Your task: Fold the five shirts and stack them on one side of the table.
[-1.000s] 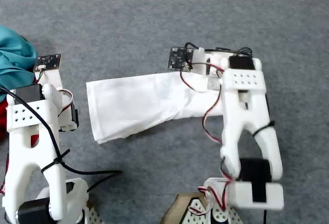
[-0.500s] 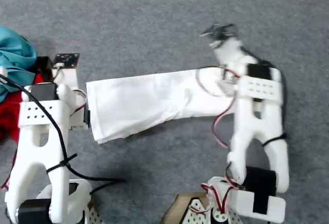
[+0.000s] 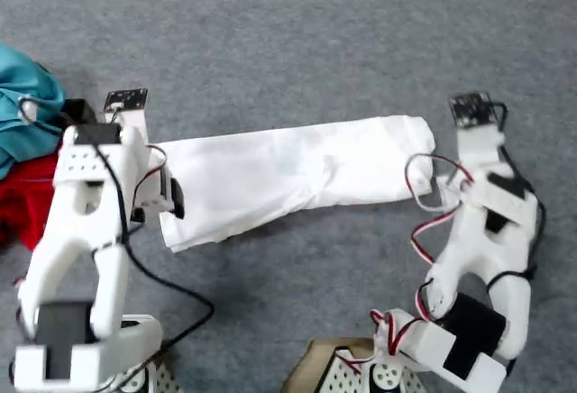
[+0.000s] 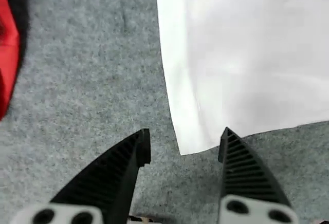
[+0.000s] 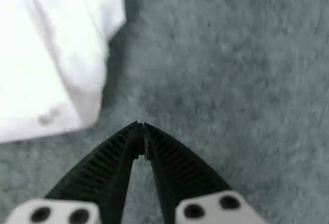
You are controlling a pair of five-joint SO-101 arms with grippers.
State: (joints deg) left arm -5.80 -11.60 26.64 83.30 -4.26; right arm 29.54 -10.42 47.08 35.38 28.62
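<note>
High view: red shirt [image 3: 27, 202], teal shirt [image 3: 22, 118] beside wide-open left fingers [image 4: 126, 167]; right fingers [image 5: 121, 157] closed

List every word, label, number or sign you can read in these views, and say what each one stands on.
No text can be read anywhere.
White shirt: plain; a faint grey mark near its edge is too blurred to read.
Left arm's circuit board, right arm's circuit board: any print is too small to read.
Teal cloth, red cloth, grey table: no print visible.
</note>
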